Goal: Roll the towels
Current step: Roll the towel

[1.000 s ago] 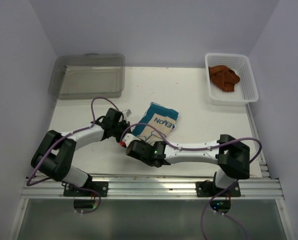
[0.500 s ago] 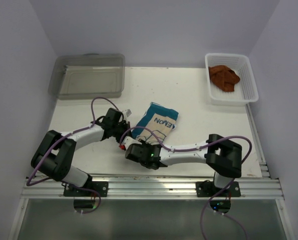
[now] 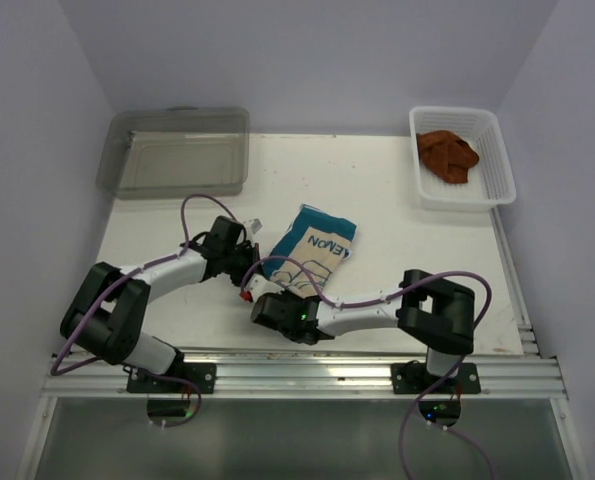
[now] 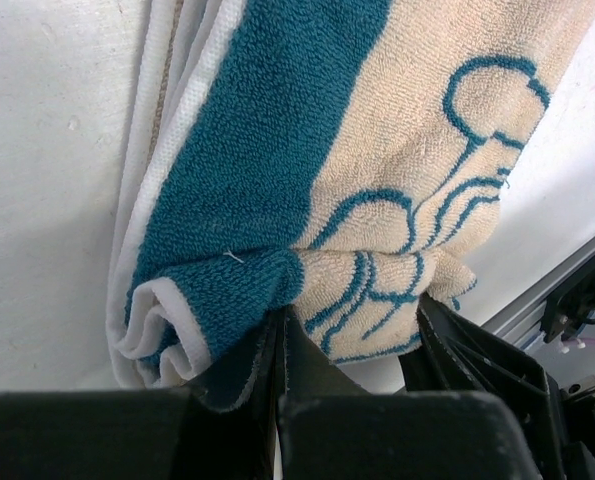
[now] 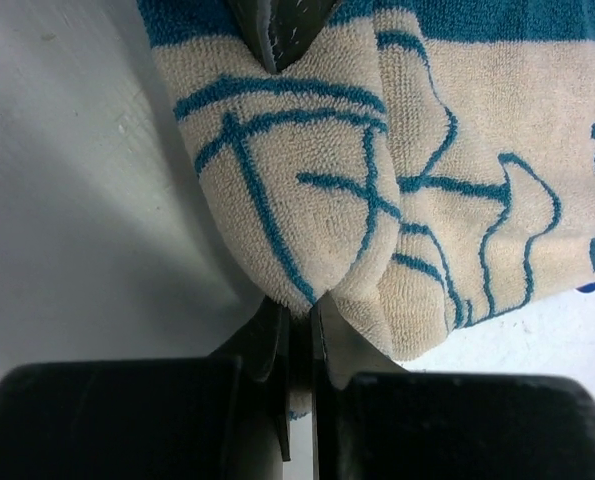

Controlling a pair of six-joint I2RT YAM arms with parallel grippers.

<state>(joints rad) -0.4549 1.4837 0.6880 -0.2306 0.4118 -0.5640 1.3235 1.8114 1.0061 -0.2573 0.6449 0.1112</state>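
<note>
Because the cream towel (image 3: 315, 243) is looped terry, I judge it light, limp and grippy rather than slick: it will sag and fold wherever it is unsupported, it will not break, and its pile should cling to itself once turned over, which helps a roll stay put. It lies near the middle of the table (image 3: 407, 215), slanted, with its far end flat and its near end gathered up between the two arms. The left gripper (image 3: 245, 262) has its jaws pressed together at the blue-cream boundary on the near edge, where the wrist view shows the cloth curled into a small thick lip with white hem showing. The right gripper (image 3: 269, 300) is likewise closed to a narrow slit, nipping the cream fold of the near edge toward its cream end. With both holds spread along the near edge, I expect less of that edge to droop and the roll to come out more even; a pinch at each end of the near hem, through the doubled thickness, looks the safer purchase. A thin single layer could slip out of the pads, so the bulky folded lip is the better bite. The rust-brown towel (image 3: 447, 155) sits crumpled in the white mesh basket (image 3: 498, 170) at the far right, well apart.
</note>
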